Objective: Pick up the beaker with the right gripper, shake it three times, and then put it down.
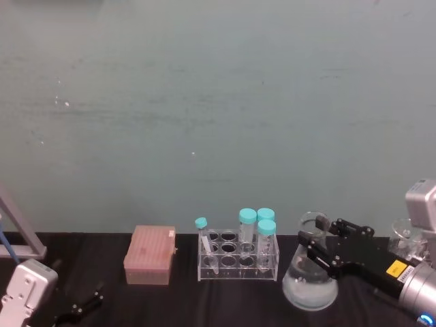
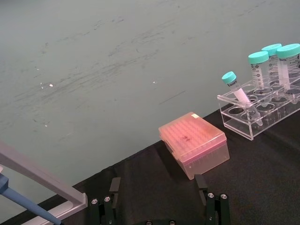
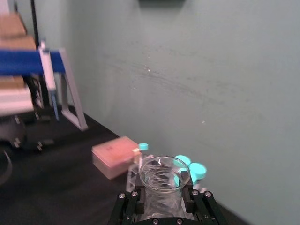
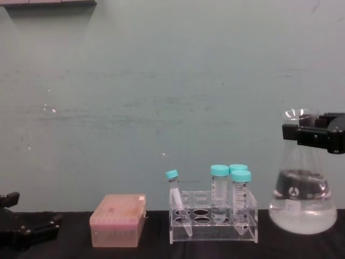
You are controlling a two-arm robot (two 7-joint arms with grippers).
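Beaker (image 4: pixel 302 194): clear glass conical flask with a wide base, narrow neck, flared rim and a small white round logo on the body. Clear liquid (image 4: pixel 302 220) fills the lowest part. It stands upright, near the tube rack (image 4: pixel 214 221) on its right side, and is taller than the rack. Can't tell if the base is resting or lifted.

Right gripper (image 4: pixel 315 132): black, blocky, with flat jaws clamped on the beaker's neck just under the rim. It comes in from the side away from the rack.

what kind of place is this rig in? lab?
Looks like a lab bench, possibly a mock-up: the right gripper holds a glass beaker by the neck, beside a clear rack of teal-capped tubes and a pink tip box on a black table. The left gripper sits parked at the near left.
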